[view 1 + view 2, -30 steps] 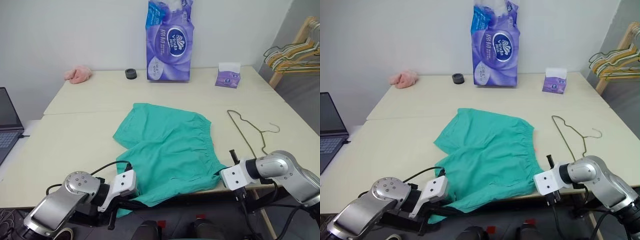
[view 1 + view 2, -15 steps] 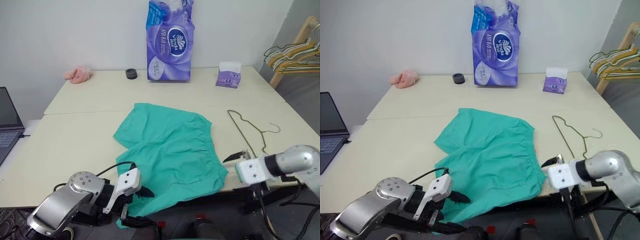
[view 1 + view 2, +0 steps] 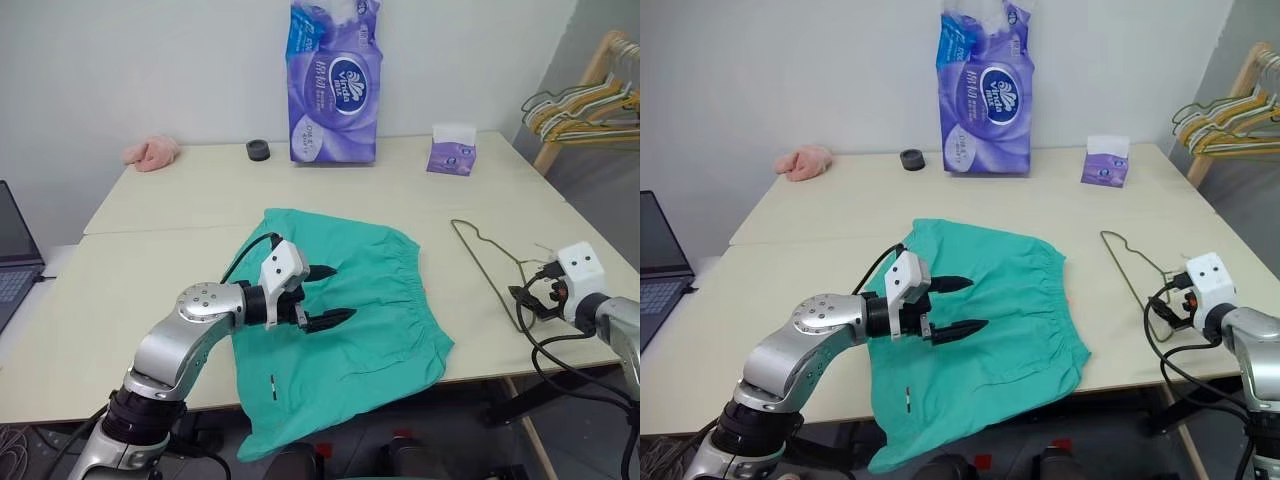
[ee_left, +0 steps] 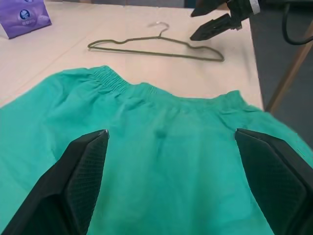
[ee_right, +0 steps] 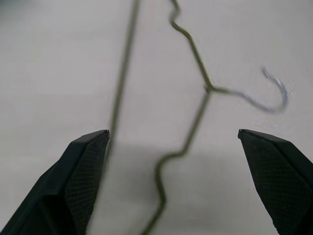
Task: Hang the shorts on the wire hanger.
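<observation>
The pale bench (image 3: 150,270) carries the shorts (image 3: 370,320) spread flat beneath the left gripper (image 3: 325,296), one leg spilling over the near edge. The wire hanger (image 3: 490,262) lies flat just ahead of the right gripper (image 3: 528,298).

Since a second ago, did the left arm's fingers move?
Yes. The left gripper rose from the table's near edge, up over the shorts.

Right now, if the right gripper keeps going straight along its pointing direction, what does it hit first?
Most likely the wire hanger: it lies on the table directly ahead of the open right gripper. Depth is unclear.
</observation>
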